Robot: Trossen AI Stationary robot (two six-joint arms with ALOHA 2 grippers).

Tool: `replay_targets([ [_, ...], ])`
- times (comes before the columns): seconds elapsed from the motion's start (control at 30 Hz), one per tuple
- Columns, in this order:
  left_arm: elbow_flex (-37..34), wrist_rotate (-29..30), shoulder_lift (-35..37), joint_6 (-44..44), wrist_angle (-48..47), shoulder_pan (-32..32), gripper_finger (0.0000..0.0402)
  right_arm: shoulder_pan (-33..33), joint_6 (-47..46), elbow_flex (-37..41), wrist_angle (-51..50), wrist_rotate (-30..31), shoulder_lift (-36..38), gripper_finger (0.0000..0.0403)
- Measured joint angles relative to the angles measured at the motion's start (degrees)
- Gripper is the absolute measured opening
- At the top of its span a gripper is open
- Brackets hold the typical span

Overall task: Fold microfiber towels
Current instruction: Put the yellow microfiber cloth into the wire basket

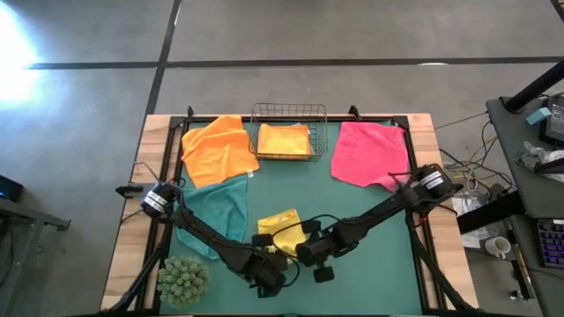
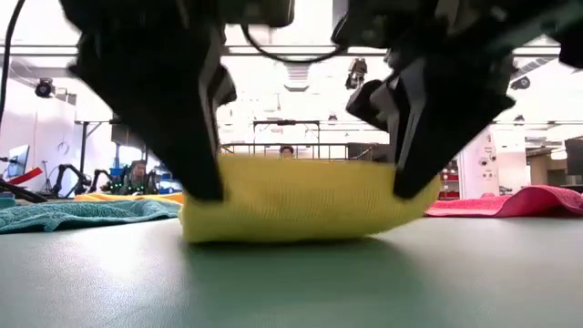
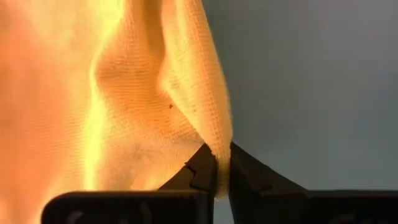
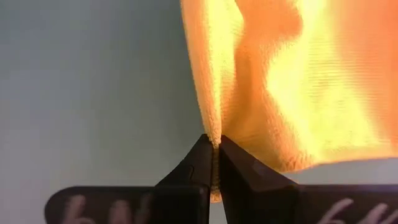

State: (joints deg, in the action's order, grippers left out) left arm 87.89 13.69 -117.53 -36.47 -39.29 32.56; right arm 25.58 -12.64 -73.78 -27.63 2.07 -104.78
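Left claw (image 3: 217, 163) and right claw (image 4: 214, 149) pinch yellow towel (image 2: 301, 196); basket (image 1: 289, 113) (wire) holds another.

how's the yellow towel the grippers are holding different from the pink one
The yellow towel sits near the table's front middle, folded small, pinched at its edge by the left gripper and the right gripper. The pink towel lies spread wide and flat at the back right, untouched. Both rest on the green mat.

Around your table (image 1: 159, 132) you have grey concrete floor (image 1: 291, 35) crossed by dark seams. Right of the table stands a cluttered desk (image 1: 538, 158); beyond it, a bright white room with someone seated (image 2: 138, 175).
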Motion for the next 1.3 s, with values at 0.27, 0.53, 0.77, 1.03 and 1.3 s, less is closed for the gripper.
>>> replay_targets([
  [0.27, 2.9, -1.7, 5.6, 4.9, -5.4, -1.1, 0.0011, 1.2, -4.2, -2.5, -4.4, 0.9, 6.0, 0.0009],
  [0.53, 3.4, -1.2, 12.9, 13.2, -12.4, -4.8, 0.0011, 0.2, -1.7, -13.3, -17.6, 7.7, 6.7, 0.0009],
  [0.77, 3.5, 0.1, 19.7, 20.0, -17.4, -8.5, 0.0011, -1.2, -1.7, -21.5, -24.9, 14.1, 6.7, 0.0009],
  [1.03, 3.5, 5.7, 24.6, 33.5, -17.3, -11.7, 0.0011, -3.6, -0.4, -32.8, -32.7, 23.0, 6.7, 0.0009],
  [1.3, 3.5, 10.7, 29.2, 42.2, -17.5, -15.9, 0.0011, -7.8, -0.2, -38.2, -35.2, 25.0, 6.7, 0.0009],
])
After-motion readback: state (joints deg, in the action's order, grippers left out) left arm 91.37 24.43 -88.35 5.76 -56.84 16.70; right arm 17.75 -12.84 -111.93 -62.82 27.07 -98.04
